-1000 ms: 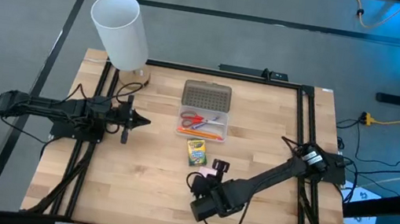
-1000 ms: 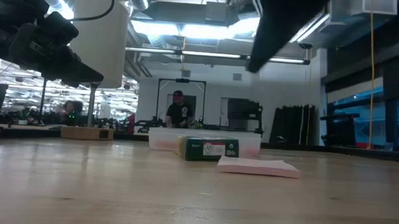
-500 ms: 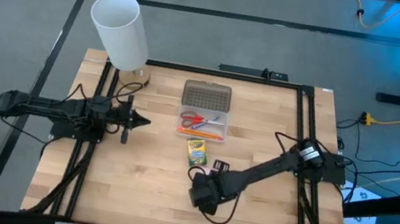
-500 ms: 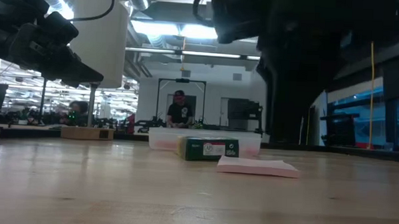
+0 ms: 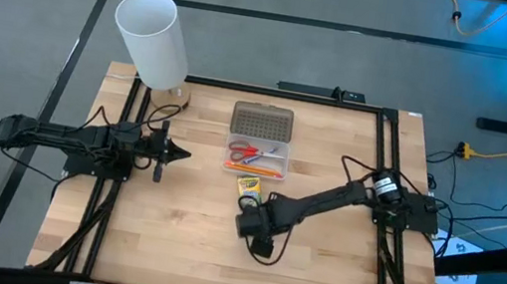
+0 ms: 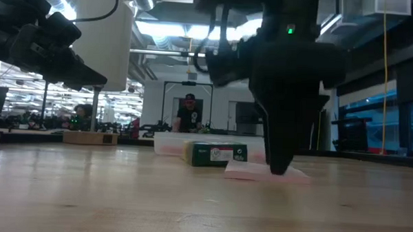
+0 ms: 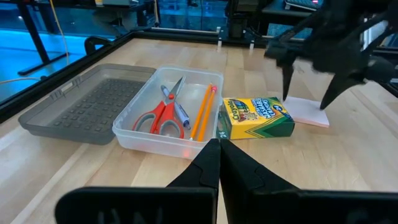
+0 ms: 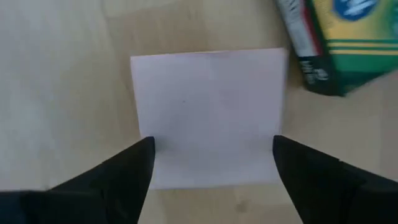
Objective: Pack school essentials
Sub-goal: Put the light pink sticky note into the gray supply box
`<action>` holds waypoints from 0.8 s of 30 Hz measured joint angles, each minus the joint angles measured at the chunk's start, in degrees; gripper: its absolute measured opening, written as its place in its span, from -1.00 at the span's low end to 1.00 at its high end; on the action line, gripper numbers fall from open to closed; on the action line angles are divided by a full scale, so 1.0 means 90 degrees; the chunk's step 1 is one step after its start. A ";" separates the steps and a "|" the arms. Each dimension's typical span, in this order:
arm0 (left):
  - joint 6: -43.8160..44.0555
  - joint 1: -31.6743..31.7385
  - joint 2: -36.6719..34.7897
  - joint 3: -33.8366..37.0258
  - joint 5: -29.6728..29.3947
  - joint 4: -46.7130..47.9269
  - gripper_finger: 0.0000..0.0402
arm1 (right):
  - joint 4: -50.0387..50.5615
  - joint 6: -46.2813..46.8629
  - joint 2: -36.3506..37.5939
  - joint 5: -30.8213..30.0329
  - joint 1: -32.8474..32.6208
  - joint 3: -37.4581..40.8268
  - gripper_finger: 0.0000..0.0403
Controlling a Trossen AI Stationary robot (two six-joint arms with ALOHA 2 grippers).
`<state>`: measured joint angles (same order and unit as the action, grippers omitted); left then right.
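Note:
A pale pink sticky-note pad (image 8: 208, 112) (image 7: 308, 111) lies flat on the table, next to the green-and-yellow crayon box (image 5: 248, 192) (image 7: 256, 117). My right gripper (image 8: 211, 149) (image 5: 258, 228) hangs over the pad, open, one finger at each of two opposite edges. Red-handled scissors (image 7: 163, 115), a blue pen (image 7: 177, 112) and two orange pencils (image 7: 204, 112) lie in the clear case (image 5: 256, 158). My left gripper (image 5: 181, 154) (image 7: 219, 149) waits shut at the table's left, holding nothing. My right gripper comes at the pad from above, fingers pointing down. Its fingertips (image 8: 144, 152) stand beside the pad's two opposite edges (image 8: 140, 124), near one end. The pad lies flat on the table. I cannot tell whether the fingers touch it.
The case's grey dotted lid (image 5: 262, 120) lies open on its far side. A tall white cylinder (image 5: 153, 38) stands at the far left corner. Bare wood lies toward the near edge (image 5: 167, 250). A person (image 6: 188, 115) stands in the room beyond the table.
My right gripper has gone toward the table's far edge and come down over the pink pad, beside the crayon box. The pad and the box have stayed where they were.

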<state>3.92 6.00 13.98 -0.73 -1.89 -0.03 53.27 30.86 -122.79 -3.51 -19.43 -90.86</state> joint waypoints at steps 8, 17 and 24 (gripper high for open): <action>0.0000 -0.0002 0.0000 0.0000 0.0002 0.0000 -1.00 | -0.0103 -0.0233 -0.0011 0.0197 0.0147 0.0087 0.62; 0.0000 -0.0002 -0.0001 0.0000 0.0001 0.0000 -1.00 | -0.0490 -0.0286 -0.0021 0.0182 0.0147 0.0084 0.62; 0.0000 0.0000 -0.0002 0.0000 0.0002 0.0000 -1.00 | -0.0680 -0.0364 -0.0025 0.0111 0.0144 0.0084 0.62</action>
<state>3.92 6.00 13.96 -0.73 -1.88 -0.03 47.15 27.59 -123.02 -2.51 -18.13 -90.11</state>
